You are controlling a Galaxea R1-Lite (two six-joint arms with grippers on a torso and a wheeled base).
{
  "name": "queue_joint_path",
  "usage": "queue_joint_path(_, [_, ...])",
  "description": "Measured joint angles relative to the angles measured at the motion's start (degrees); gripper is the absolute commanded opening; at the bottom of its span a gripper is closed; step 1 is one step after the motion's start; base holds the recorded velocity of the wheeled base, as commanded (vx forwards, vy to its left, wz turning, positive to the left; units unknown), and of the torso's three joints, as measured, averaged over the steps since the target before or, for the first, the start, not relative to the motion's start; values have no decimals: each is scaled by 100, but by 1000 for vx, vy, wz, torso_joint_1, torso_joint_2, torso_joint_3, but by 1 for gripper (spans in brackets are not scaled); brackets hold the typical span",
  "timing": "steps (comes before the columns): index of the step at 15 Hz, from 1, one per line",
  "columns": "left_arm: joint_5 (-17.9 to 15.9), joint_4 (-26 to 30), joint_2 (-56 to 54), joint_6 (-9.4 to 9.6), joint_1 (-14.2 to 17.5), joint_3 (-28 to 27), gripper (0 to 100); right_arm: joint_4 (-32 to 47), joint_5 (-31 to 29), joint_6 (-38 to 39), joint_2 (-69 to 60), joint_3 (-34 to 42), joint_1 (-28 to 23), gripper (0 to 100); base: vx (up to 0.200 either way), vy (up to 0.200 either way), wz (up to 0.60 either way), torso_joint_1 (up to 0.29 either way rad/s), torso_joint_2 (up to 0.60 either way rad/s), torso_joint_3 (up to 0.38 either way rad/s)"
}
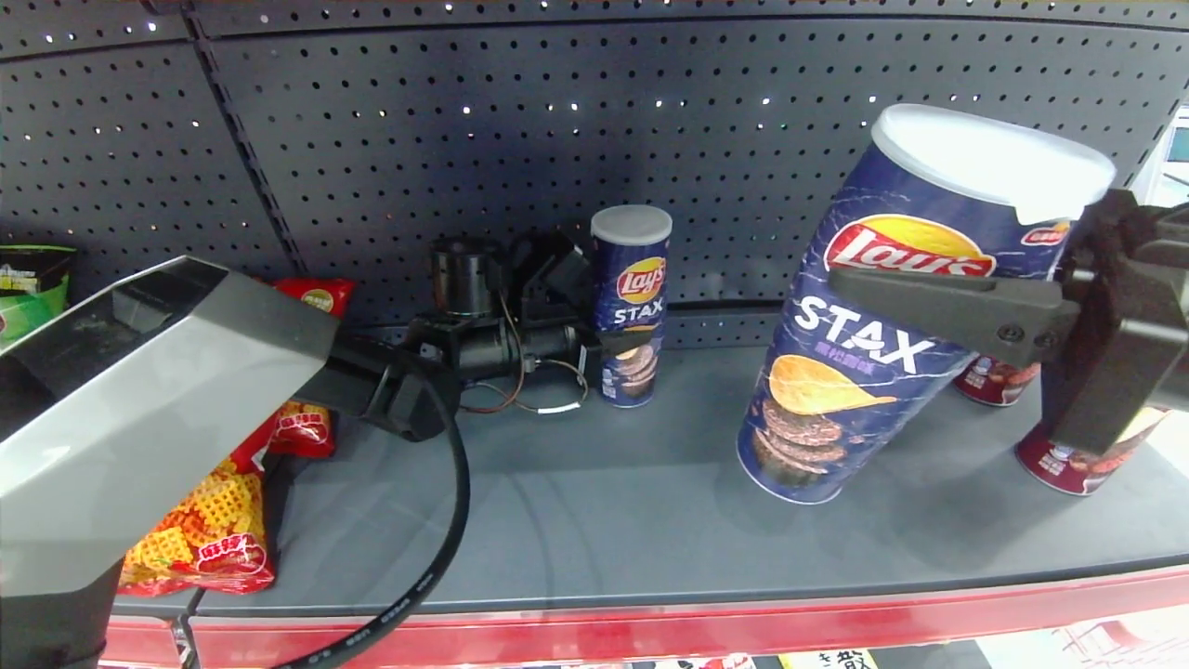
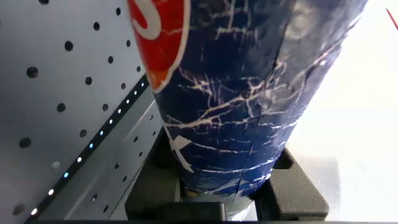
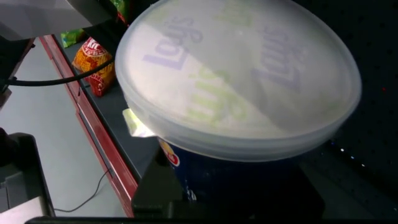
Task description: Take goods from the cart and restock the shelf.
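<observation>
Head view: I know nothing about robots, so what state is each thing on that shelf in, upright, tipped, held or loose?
near blue can: tilted, lid on, gripped by the right end effector.
far blue can: upright on the shelf, lid on, gripped by the left end effector.
red cans: standing on the shelf, loose, partly hidden.
snack bag: lying at the shelf's left end, loose.

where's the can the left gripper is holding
Head view: the blue can stands upright mid-shelf near the pegboard, gripped by the left gripper, left of the tilted can.
</observation>
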Motion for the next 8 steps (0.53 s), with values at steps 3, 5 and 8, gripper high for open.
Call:
queue_joint_path(3, [2, 0, -215, -41, -57, 99, 0, -2, 2, 0, 41, -2, 20, 0, 0, 0, 0, 0, 0, 0])
queue_joint_path(5, [2, -2, -452, -78, -121, 408, 0, -5, 5, 0, 63, -2, 17, 0, 0, 0, 0, 0, 0, 0])
queue_joint_path(8, [2, -9, -951, -83, -311, 1172, 0, -2, 7, -5, 93, -7, 12, 0, 0, 0, 0, 0, 0, 0])
